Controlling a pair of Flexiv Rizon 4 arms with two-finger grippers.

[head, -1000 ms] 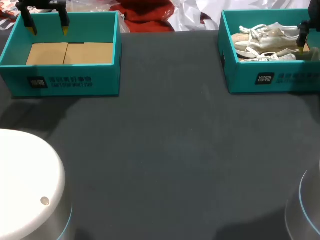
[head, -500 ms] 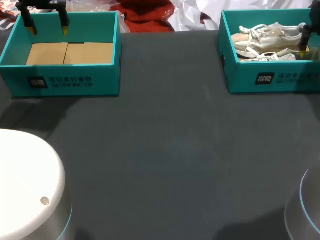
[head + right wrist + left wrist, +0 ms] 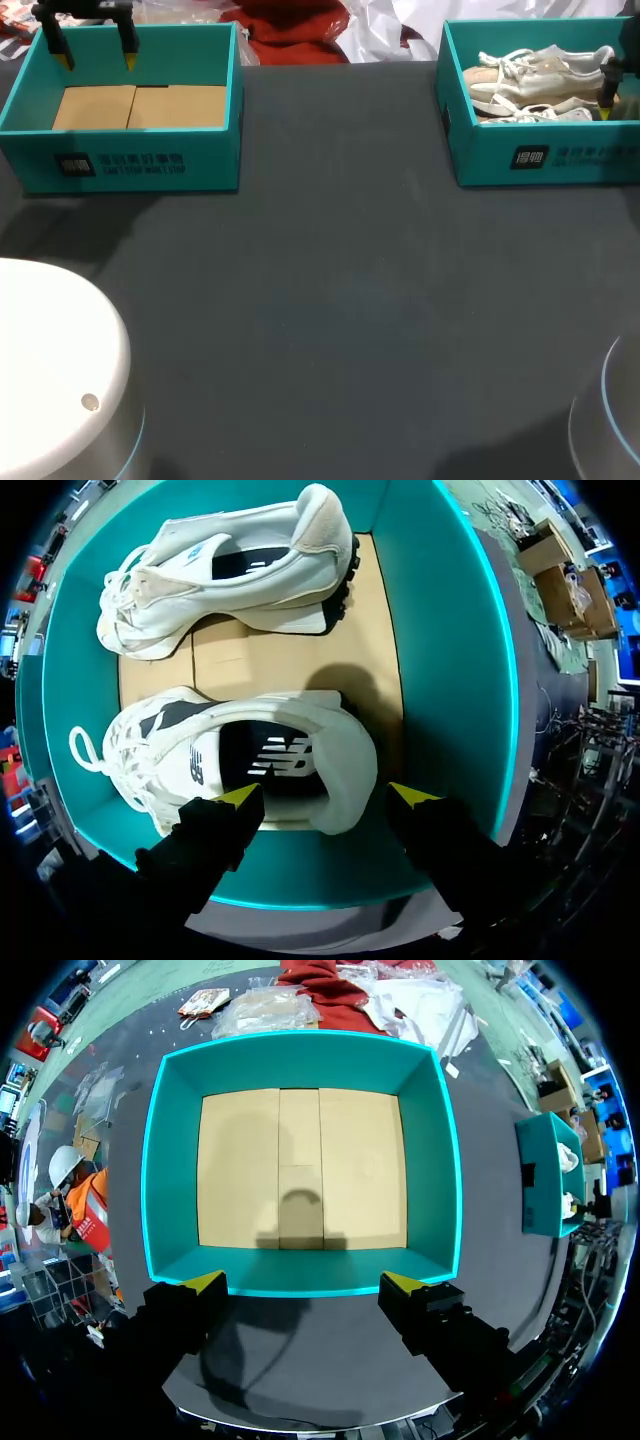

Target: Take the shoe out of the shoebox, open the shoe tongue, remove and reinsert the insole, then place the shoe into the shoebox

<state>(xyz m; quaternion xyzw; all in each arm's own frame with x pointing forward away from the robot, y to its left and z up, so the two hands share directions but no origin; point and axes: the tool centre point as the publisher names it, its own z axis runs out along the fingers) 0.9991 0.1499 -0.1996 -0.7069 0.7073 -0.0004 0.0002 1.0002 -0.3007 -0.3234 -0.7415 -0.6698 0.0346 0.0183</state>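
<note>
The right gripper (image 3: 325,796) had sunk a little lower into the shoebox (image 3: 445,630), fingers spread wide astride the heel of the nearer shoe (image 3: 240,760), gripping nothing yet; the lift-out looked about to begin. The left gripper (image 3: 305,1282) hung open by the empty box (image 3: 300,1055).

The worktop (image 3: 340,300) is a flat, matte, dark grey surface that fills nearly the whole head view. Its far edge runs straight across the upper part of that view. Light falls evenly from above, leaving soft shadows on the surface, deepest towards its near left side.
</note>
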